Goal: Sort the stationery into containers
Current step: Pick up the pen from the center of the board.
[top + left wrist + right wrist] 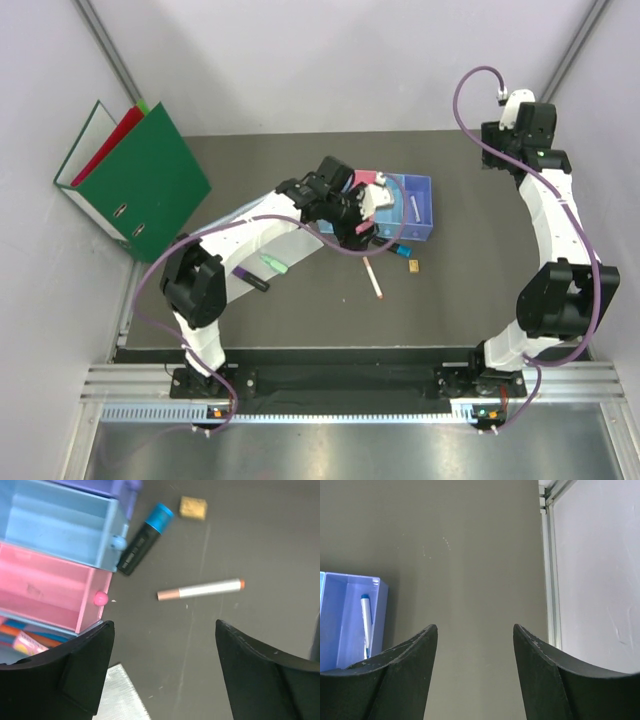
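In the top view, your left arm (250,235) reaches from seven o'clock toward the centre, with the left gripper (365,234) at the near-left corner of the containers (428,210). From here you cannot tell how its jaws stand. On the table just near of the bins lie a blue-capped marker (398,249), a tan block (413,265) and a pale pen (374,278). A green highlighter (272,265) lies at eight o'clock of them, beside the arm. The binders (135,180) lean at ten o'clock, and your right arm (550,220) is folded at three o'clock, well apart from the stationery. In the left wrist view the fingers (80,670) stand wide apart with nothing between them. The pink bin (45,590) and blue bin (60,530) sit at nine to ten o'clock, and pens show in the bin at eight o'clock. The marker touches the blue bin's corner, the block lies at twelve o'clock, and the pale pen lies across the centre. In the right wrist view the right gripper (475,675) is spread and empty over bare table, and a white pen (366,625) lies in the bin at nine o'clock.
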